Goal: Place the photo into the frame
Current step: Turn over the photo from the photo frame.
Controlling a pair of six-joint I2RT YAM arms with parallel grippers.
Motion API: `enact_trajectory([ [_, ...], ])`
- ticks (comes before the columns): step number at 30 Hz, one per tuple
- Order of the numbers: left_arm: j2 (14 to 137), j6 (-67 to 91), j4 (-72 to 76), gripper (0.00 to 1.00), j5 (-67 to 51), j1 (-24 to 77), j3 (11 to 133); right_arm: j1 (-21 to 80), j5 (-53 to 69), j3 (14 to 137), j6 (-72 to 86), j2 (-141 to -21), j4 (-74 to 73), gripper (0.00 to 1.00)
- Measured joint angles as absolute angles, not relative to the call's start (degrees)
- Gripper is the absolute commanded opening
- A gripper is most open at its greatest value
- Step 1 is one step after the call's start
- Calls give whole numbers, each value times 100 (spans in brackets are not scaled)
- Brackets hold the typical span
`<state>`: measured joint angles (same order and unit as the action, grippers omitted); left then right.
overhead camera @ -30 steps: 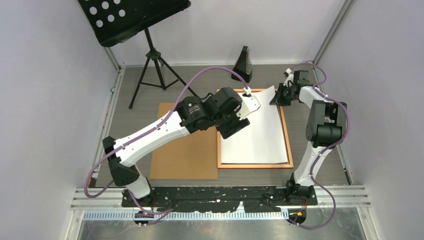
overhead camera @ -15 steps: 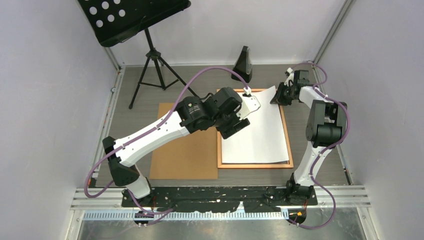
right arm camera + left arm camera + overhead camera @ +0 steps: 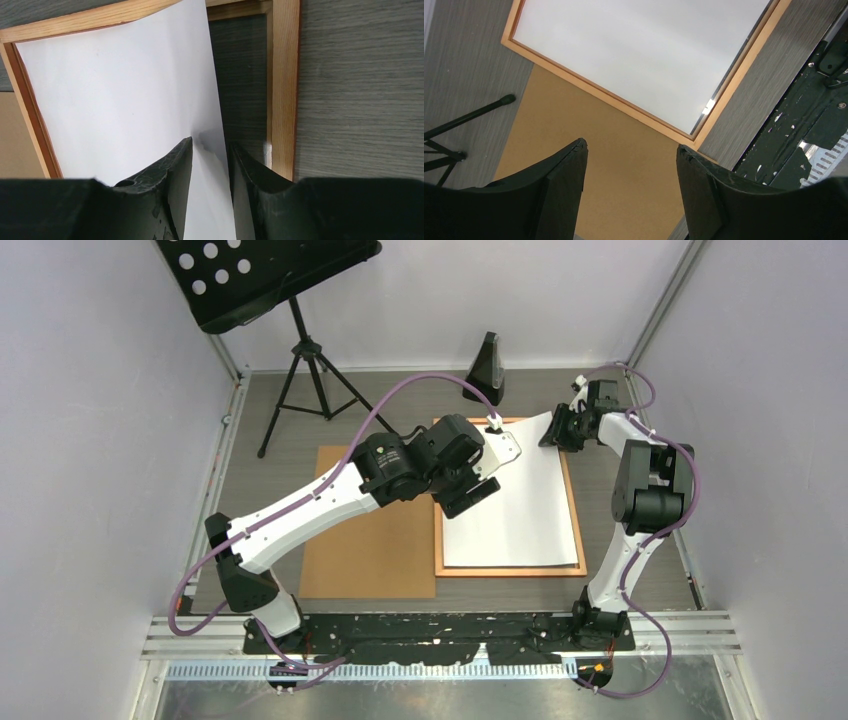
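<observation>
The photo [image 3: 125,95] is laid white side up in the frame [image 3: 285,75], its far corner is raised between the parted, unpressed fingers of the right gripper [image 3: 207,145], and the left gripper [image 3: 631,150] is held open and empty above the brown board [image 3: 549,115].
</observation>
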<state>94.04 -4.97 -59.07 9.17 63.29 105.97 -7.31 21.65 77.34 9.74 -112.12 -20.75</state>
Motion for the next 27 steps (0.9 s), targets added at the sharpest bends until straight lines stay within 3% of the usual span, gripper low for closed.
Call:
enact_trajectory([
  [3, 9404, -497, -5909, 67, 917, 6329, 10597, -731, 2147, 7734, 996, -11212, -2071, 41],
  [7, 9404, -504, -5918, 77, 915, 6329, 10597, -731, 2123, 7708, 1066, -11212, -2023, 42],
  [15, 9402, -499, -5944, 83, 893, 6329, 10554, -679, 2001, 7609, 1116, -11212, -1962, 43],
  [20, 9397, -502, -5946, 93, 891, 6329, 10497, -648, 1918, 7585, 1131, -11212, -1940, 44],
  [27, 9389, -502, -5948, 96, 875, 6329, 10453, -582, 1852, 7583, 1181, -11212, -1922, 45],
])
